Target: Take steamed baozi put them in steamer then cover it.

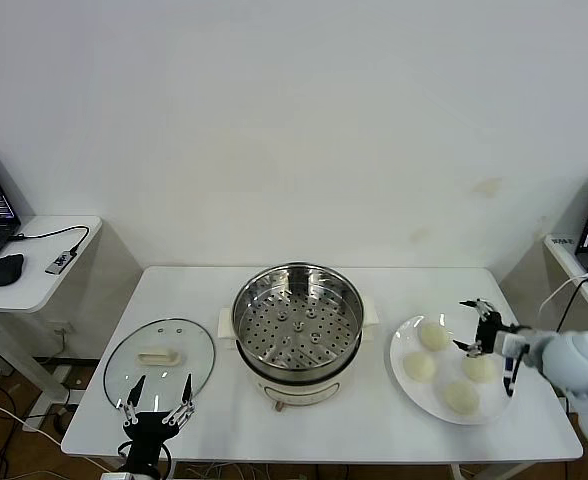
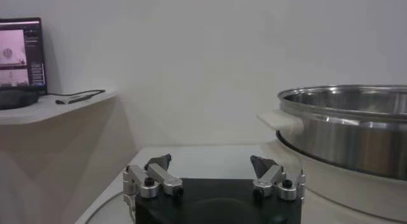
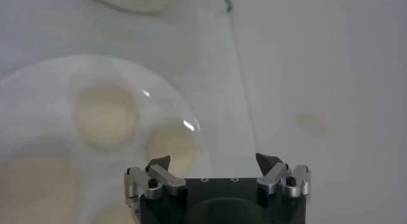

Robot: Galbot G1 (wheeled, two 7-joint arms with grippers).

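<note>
One large round stainless-steel steamer (image 1: 297,325) with a perforated tray floor stands mid-table on its white base, uncovered and with nothing on the tray. One round clear glass cover (image 1: 160,362) with a white bar handle lies flat on the white table (image 1: 374,425), just beside the steamer on the robot's left. Four small cream-white steamed baozi (image 1: 433,336) sit on one flat white plate (image 1: 406,383) at the right. Right gripper (image 1: 471,326) — fingers spread wide, holding nothing — hovers over the plate's far side, seemingly clear of the buns. Left gripper (image 1: 157,400) — fingers likewise apart, empty — hangs at the cover's near edge.
</note>
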